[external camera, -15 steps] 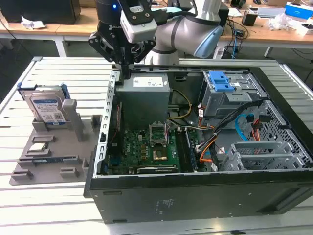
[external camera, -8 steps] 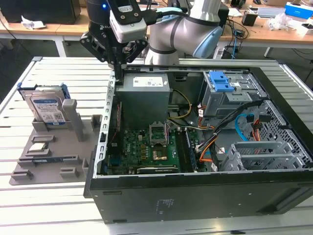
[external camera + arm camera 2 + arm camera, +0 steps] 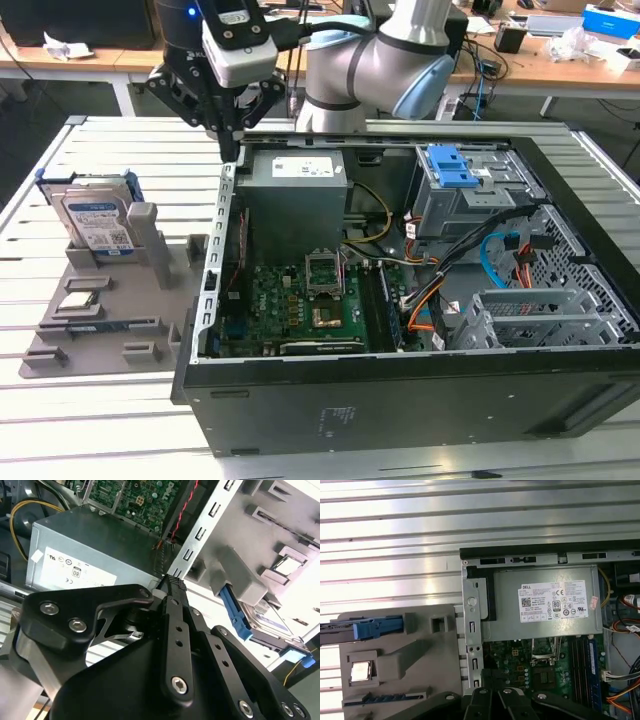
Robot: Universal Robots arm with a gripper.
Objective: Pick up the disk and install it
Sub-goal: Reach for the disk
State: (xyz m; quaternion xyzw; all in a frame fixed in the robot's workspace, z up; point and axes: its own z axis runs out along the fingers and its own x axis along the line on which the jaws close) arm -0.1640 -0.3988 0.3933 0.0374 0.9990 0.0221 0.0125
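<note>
Blue-framed disk (image 3: 92, 198), white-and-blue printed label (image 3: 100, 228) showing, stands in grey holder (image 3: 100, 345); gripper (image 3: 232, 150), pinched together and empty, hangs above case (image 3: 400, 405) edge.

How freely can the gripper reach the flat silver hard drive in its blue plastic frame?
Probably freely: the disk stands upright in the grey holder, open above, and the gripper hangs over the black computer case edge beside it.

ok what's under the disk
A grey holder tray: the disk stands on edge in its slot. The slot's front wall covers the disk's bottom edge, so how it seats can't be seen.
</note>
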